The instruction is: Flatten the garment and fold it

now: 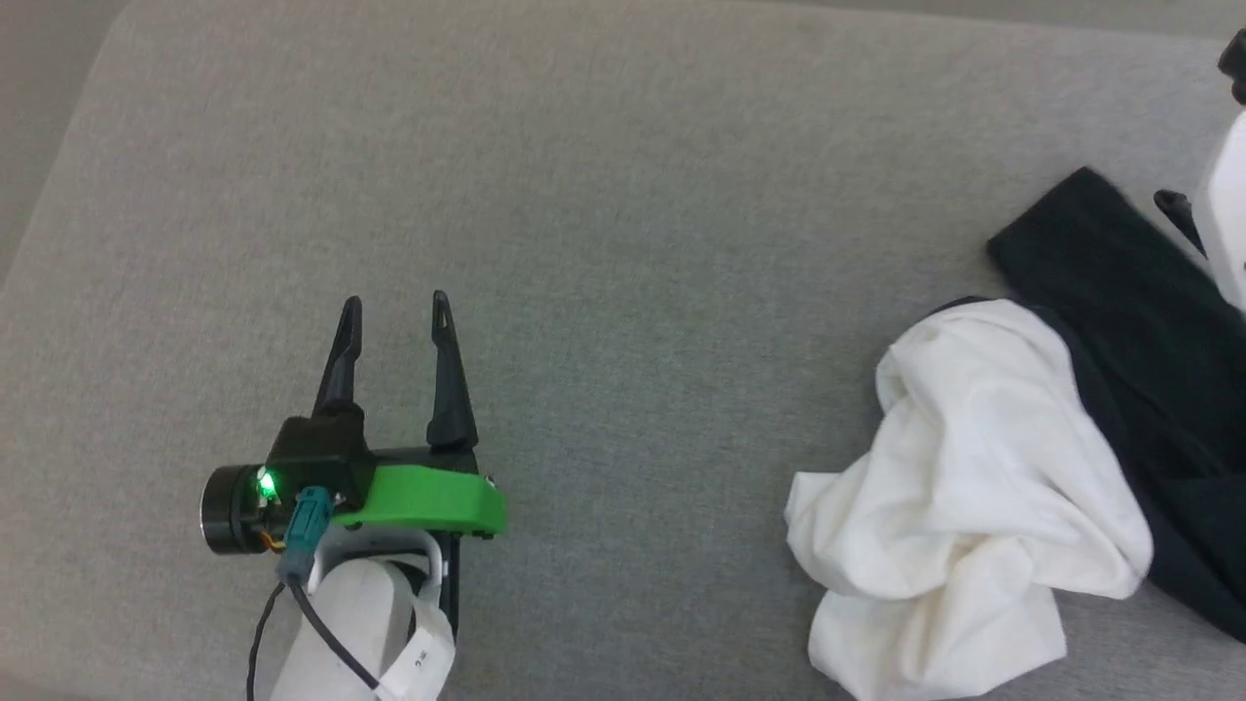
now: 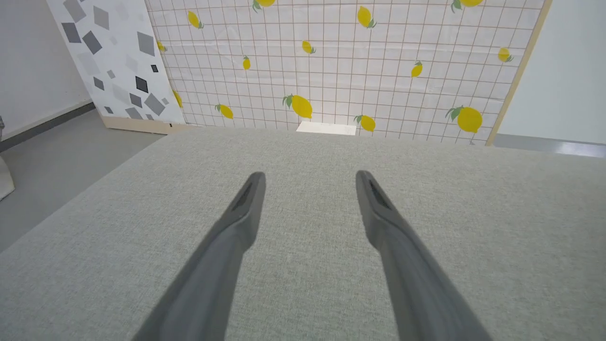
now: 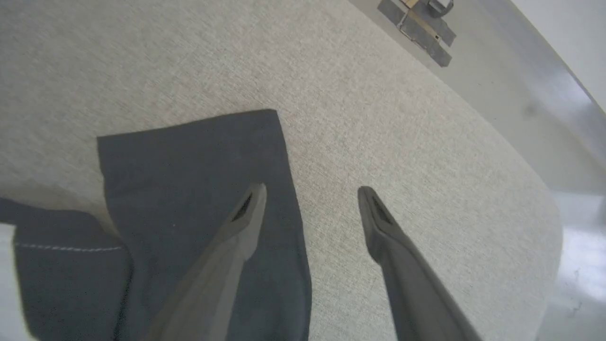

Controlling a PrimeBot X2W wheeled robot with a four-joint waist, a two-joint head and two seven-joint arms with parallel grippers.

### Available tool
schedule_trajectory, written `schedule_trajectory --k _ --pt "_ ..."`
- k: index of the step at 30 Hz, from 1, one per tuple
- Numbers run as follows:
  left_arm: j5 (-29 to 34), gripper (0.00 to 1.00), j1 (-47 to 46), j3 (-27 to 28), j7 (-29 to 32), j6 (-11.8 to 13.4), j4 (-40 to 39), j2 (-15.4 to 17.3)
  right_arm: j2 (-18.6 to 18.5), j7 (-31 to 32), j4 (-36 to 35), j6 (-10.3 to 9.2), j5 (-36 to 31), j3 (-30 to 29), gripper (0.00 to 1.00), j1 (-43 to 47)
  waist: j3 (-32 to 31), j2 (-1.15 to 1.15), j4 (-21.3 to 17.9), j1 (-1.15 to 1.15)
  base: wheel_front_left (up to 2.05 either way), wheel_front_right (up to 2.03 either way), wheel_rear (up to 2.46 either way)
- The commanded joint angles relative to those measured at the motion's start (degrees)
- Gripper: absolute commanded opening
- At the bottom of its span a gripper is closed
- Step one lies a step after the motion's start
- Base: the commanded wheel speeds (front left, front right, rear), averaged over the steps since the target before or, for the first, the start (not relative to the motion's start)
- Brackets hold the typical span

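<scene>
Left pincer (image 1: 395, 299) released, fingers spread, nothing in it, over bare grey counter (image 1: 623, 195). Garment (image 1: 973, 467) lies well off to its right, white body crumpled, black sleeve (image 1: 1119, 292) stretched out flat beyond it. Right pincer (image 3: 311, 187) also released and empty: one finger over the sleeve's end near its edge, the other over bare counter.

Staged test room, apparently a laboratory set rather than a home. A lemon-print board (image 2: 341, 66) and a board of grey geometric shapes (image 2: 113, 61) stand before plain white walls (image 2: 563, 66) on a bare grey floor (image 2: 61, 156), behind a wide work surface (image 2: 303, 293) covered in grey fabric.
</scene>
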Motion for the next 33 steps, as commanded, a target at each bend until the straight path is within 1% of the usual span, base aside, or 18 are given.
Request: schedule_trajectory --k 1,5,6,7,8,9,12,14,17,20,22,24,26,28,31,33 --pt "-0.4 1.00 -1.1 -0.1 -0.2 0.5 -0.4 -0.2 1.1 -1.1 2.5 -0.10 -1.0 0.6 1.00 -0.4 5.6 0.00 4.3 0.00 0.00 0.00 0.00" --pt "-0.8 1.00 -1.7 -0.4 -0.2 0.8 -0.3 -0.2 2.8 -2.8 8.0 -0.10 -0.9 2.7 1.00 0.9 6.6 0.00 4.7 0.00 0.00 0.00 0.00" --pt "-0.6 1.00 -1.6 0.1 -0.2 1.1 0.0 -0.2 3.5 -3.3 10.5 -0.10 0.7 4.0 1.00 2.0 6.1 0.00 4.2 0.00 0.00 0.00 0.00" --pt "-0.6 1.00 -1.6 0.3 -0.2 1.1 0.2 -0.2 3.4 -3.7 10.7 -0.10 1.5 4.7 0.53 2.2 5.7 0.00 3.9 0.00 0.00 0.00 0.00" --pt "-0.5 1.00 -1.5 0.4 -0.2 1.1 0.3 -0.2 3.2 -4.8 10.5 -0.10 2.0 5.1 0.20 2.1 5.2 0.00 3.6 0.00 0.00 0.00 0.00" --pt "-0.4 1.00 -1.4 0.5 -0.2 0.9 0.4 -0.2 2.6 -6.5 10.0 -0.10 2.5 5.7 0.00 1.8 4.5 0.00 3.2 0.00 0.00 0.00 0.00" --pt "0.1 1.00 -0.7 1.1 -0.2 0.7 0.7 -0.2 0.8 -12.1 6.6 -0.10 3.6 7.7 0.00 0.8 2.3 0.00 2.2 0.00 0.00 0.00 0.00" --pt "0.5 1.00 0.2 2.1 -0.2 0.6 0.8 -0.2 0.1 -16.6 2.1 -0.10 3.8 9.6 0.00 -1.2 0.8 0.00 1.0 0.00 0.00 0.00 0.00" --pt "1.1 1.00 1.9 3.9 -0.2 0.3 0.8 -0.2 2.6 -22.3 -5.7 -0.10 7.3 10.6 0.00 -4.6 -1.2 0.00 -0.9 0.00 0.00 0.00 0.00" --pt "0.9 1.00 2.2 4.0 -0.2 -0.3 0.8 -0.2 3.1 -24.4 -11.9 -0.10 7.4 14.4 0.00 -7.7 -2.3 0.00 -0.6 0.00 0.00 0.00 0.00" --pt "0.5 1.00 2.0 3.5 -0.2 -0.3 0.7 -0.2 4.3 -25.5 -14.7 -0.10 7.3 17.3 0.00 -9.1 -2.7 0.00 0.2 0.00 0.00 0.00 0.00" --pt "0.0 1.00 1.9 2.7 -0.2 -0.1 0.5 -0.2 6.6 -26.8 -16.1 -0.10 7.7 19.9 0.00 -10.1 -2.6 0.00 1.4 0.00 0.00 0.00 0.00" --pt "-0.4 1.00 1.8 2.0 -0.2 0.1 0.3 -0.2 9.9 -27.8 -16.3 -0.10 8.2 22.8 0.00 -10.7 -2.2 0.00 2.6 0.00 0.00 0.00 0.00" --pt "-0.9 1.00 1.9 1.9 -0.2 0.7 0.3 -0.2 14.3 -28.9 -15.3 -0.10 8.9 25.7 0.00 -10.9 -1.7 0.00 3.7 0.00 0.00 0.00 0.00" --pt "-1.7 1.00 1.9 1.7 -0.2 1.3 0.3 -0.2 21.7 -30.0 -11.0 -0.10 10.0 31.1 0.00 -11.2 -0.6 0.00 5.2 0.00 0.00 0.00 0.00" --pt "-2.3 1.00 1.6 1.2 -0.2 1.6 0.3 -0.2 25.6 -29.6 -6.7 -0.10 8.2 34.4 0.00 -11.9 0.2 0.00 6.4 0.00 0.00 0.00 0.00"
